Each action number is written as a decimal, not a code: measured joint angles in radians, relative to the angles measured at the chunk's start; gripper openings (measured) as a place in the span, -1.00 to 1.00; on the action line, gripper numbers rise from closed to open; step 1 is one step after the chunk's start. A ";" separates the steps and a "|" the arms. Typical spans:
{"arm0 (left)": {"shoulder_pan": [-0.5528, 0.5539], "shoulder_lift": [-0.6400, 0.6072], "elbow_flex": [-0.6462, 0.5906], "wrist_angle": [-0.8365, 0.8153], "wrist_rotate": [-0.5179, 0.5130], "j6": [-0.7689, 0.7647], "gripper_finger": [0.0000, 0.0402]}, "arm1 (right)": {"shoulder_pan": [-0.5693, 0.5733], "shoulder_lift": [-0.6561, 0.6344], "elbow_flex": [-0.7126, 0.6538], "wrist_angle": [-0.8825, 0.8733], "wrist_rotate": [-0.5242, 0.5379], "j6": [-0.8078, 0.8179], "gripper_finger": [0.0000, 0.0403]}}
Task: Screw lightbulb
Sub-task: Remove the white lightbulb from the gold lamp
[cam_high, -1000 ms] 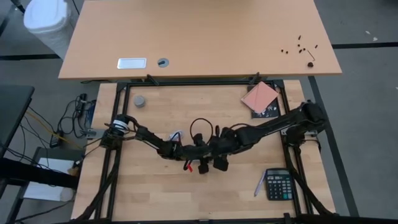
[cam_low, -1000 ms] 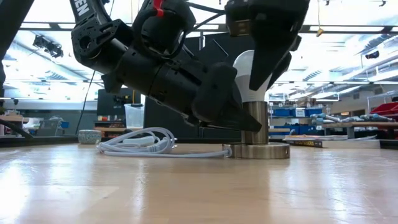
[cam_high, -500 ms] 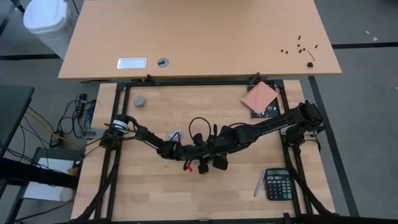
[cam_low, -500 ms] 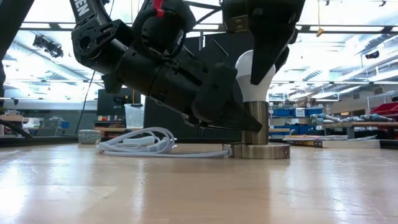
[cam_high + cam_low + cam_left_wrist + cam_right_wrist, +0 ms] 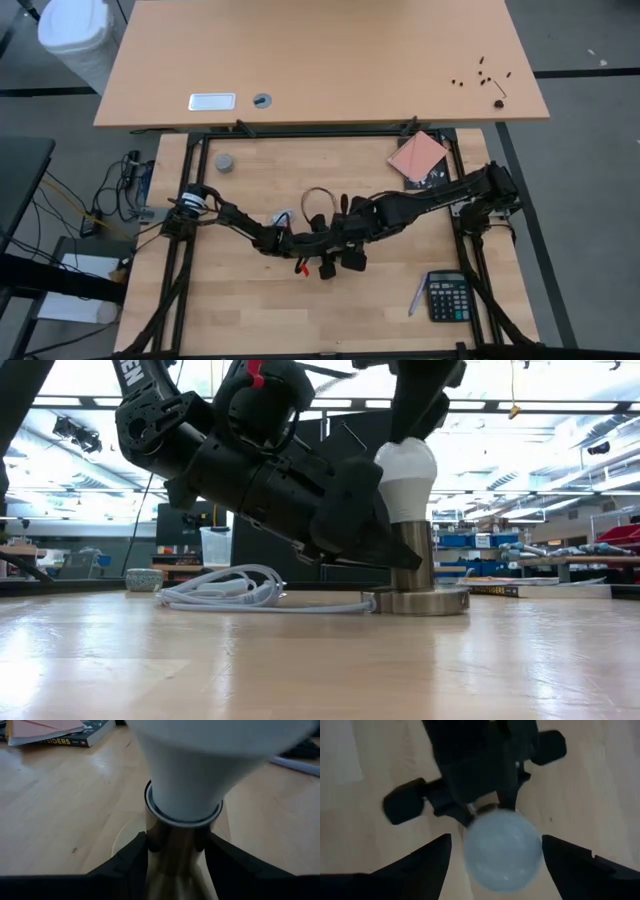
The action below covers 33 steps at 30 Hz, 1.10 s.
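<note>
The white lightbulb (image 5: 405, 475) stands upright with its base in the metal socket post (image 5: 412, 555), which rises from a round disc base (image 5: 418, 602) on the table. My left gripper (image 5: 175, 865) is shut on that post. My right gripper (image 5: 496, 838) is open just above the bulb (image 5: 502, 847), its fingers standing on either side of the bulb's top with gaps showing. In the high view both arms meet at mid-table (image 5: 335, 250) and hide the bulb. The socket's white cable (image 5: 230, 595) lies coiled on the table to the left. My left gripper pinches the socket's metal post (image 5: 175, 845) between its two fingers (image 5: 130, 862), just under the bulb's white neck (image 5: 185, 805). The fingers come slanting down from the table's left and lie across the post. The socket stands upright, its disc base on the table.
A calculator (image 5: 447, 296) and a pen (image 5: 416, 297) lie near the front right. A pink booklet on a dark book (image 5: 418, 157) lies at the back right. A small grey puck (image 5: 225, 162) sits at the back left.
My right gripper has let go of the bulb and gone up: its fingers stood around the bulb's sides before and now stand above its top. The bulb stays upright in the socket, and my left gripper keeps its hold on the post.
</note>
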 joint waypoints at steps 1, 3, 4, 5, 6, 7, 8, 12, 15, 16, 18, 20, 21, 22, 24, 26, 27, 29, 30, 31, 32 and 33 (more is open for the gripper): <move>0.000 0.000 0.000 -0.004 0.000 -0.001 -0.09 | 0.002 0.000 0.010 -0.006 0.001 -0.006 0.57; 0.000 0.000 0.000 -0.004 0.001 -0.001 -0.09 | 0.007 0.003 0.013 -0.016 0.010 -0.007 0.57; 0.000 0.000 0.000 -0.004 0.001 -0.002 -0.09 | 0.009 0.005 0.013 -0.024 0.015 -0.004 0.57; 0.000 0.000 0.000 -0.005 0.003 -0.002 -0.09 | 0.011 0.007 0.013 -0.031 0.019 -0.001 0.57; 0.000 0.000 0.000 -0.005 0.003 -0.002 -0.09 | 0.014 0.013 0.014 -0.032 0.027 0.002 0.57; 0.000 0.000 0.000 -0.005 0.003 -0.002 -0.09 | 0.019 0.020 0.014 -0.030 0.038 0.002 0.57; 0.000 0.000 0.000 -0.007 0.004 -0.003 -0.09 | 0.022 0.025 0.013 -0.033 0.049 0.001 0.57; -0.001 0.000 0.000 -0.008 0.006 -0.003 -0.09 | 0.034 0.042 0.013 -0.043 0.063 -0.068 0.60; -0.002 0.000 0.000 -0.011 0.006 -0.003 -0.09 | 0.039 0.050 0.013 -0.031 0.063 -0.129 0.65; -0.002 0.000 0.000 -0.011 0.007 -0.003 -0.09 | 0.040 0.051 0.012 -0.032 0.062 -0.137 0.67; -0.002 0.000 0.000 -0.012 0.007 -0.003 -0.09 | 0.040 0.058 0.012 -0.028 0.055 -0.156 0.72; -0.002 0.000 0.000 -0.013 0.007 -0.004 -0.09 | 0.040 0.074 0.012 -0.025 0.053 -0.168 0.78; -0.002 0.000 0.000 -0.013 0.007 -0.004 -0.09 | 0.040 0.078 0.011 -0.026 0.049 -0.177 0.81; -0.002 0.000 0.000 -0.016 0.007 -0.004 -0.09 | 0.040 0.089 0.011 -0.022 0.046 -0.186 0.84; -0.002 0.000 0.001 -0.019 0.007 -0.004 -0.09 | 0.037 0.098 0.011 -0.014 0.049 -0.192 0.90; -0.002 0.000 0.002 -0.023 0.004 -0.007 -0.09 | 0.037 0.108 0.010 -0.009 0.061 -0.184 0.95; -0.002 0.000 0.002 -0.024 0.003 -0.007 -0.09 | 0.038 0.110 0.010 -0.010 0.072 -0.172 0.96; -0.002 0.000 0.002 -0.025 0.002 -0.007 -0.09 | 0.038 0.114 0.011 -0.009 0.077 -0.138 0.96; -0.002 0.000 0.002 -0.025 0.000 -0.007 -0.09 | 0.036 0.117 0.011 -0.007 0.082 -0.118 0.96; -0.002 0.000 0.002 -0.025 0.000 -0.007 -0.09 | 0.035 0.119 0.011 -0.010 0.083 -0.092 0.95; -0.002 0.000 0.002 -0.025 0.000 -0.008 -0.09 | 0.033 0.121 0.011 -0.014 0.082 -0.061 0.93; -0.002 0.000 0.002 -0.025 0.000 -0.010 -0.09 | 0.030 0.123 0.011 -0.015 0.082 -0.028 0.90</move>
